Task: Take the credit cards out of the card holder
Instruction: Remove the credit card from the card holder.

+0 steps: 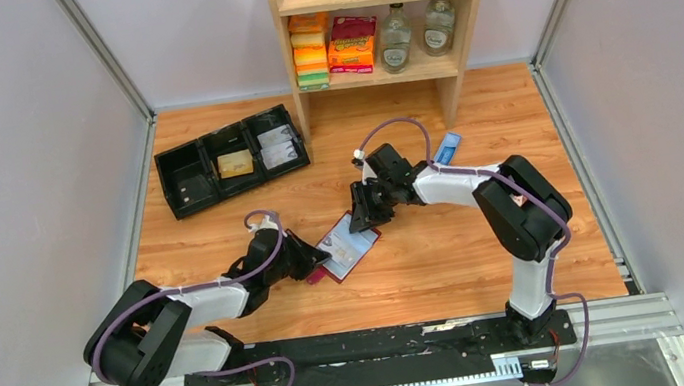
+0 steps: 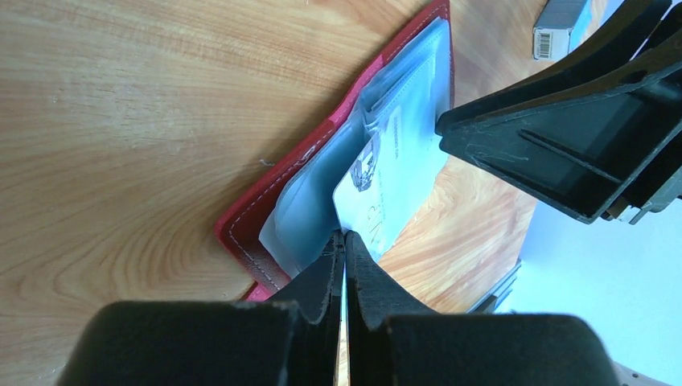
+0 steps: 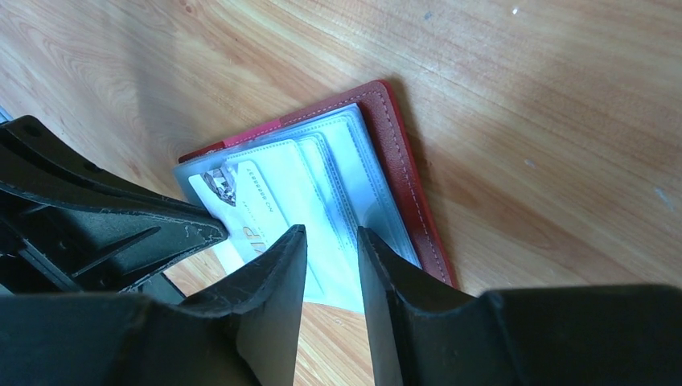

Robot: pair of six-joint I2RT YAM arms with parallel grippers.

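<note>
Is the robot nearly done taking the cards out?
Not yet. What look like pale cards already lie in the black tray. The left pincer looks shut on one card in the open card holder; the right pincer hovers open over its sleeves. That card has to come out.

Overhead view; both close wrist views share the card holder [image 3: 406,173].

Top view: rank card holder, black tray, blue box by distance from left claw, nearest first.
1. card holder: at the tips of the left claw, just to its right.
2. black tray: back left.
3. blue box: back right, farthest.
</note>
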